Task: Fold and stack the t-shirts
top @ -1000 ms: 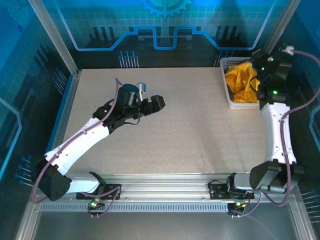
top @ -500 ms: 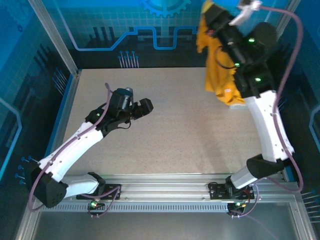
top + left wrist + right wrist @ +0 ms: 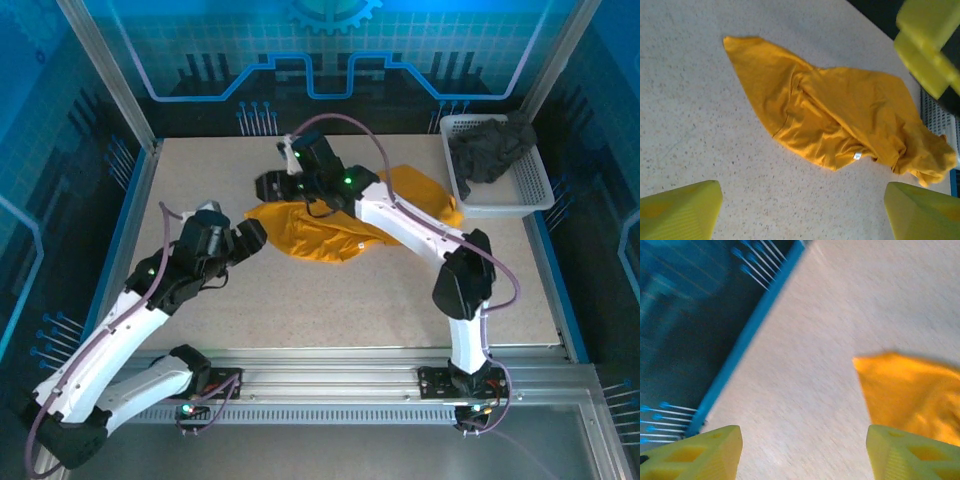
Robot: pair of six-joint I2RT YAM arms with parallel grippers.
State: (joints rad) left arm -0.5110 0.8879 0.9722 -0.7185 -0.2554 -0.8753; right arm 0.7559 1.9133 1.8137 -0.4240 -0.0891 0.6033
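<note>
lying crumpled, orange t-shirt [image 3: 840, 115] bears illegible tag [image 3: 857, 156].

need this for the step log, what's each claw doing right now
left claw: open, holding nothing
right claw: open, holding nothing; the orange-yellow t-shirt lies on the table

Near tabletop [image 3: 340, 300] bare, orange t-shirt [image 3: 300, 238] sprawled mid-table, basket [image 3: 500, 210] far-right corner

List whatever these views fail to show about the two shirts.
- Orange shirt, top view: middle covered by the right arm.
- Orange shirt, right wrist view: blurred, cut off by the right edge.
- Grey shirt, top view: bunched in the basket, layout unreadable.
- Label, left wrist view: too small to read.
</note>
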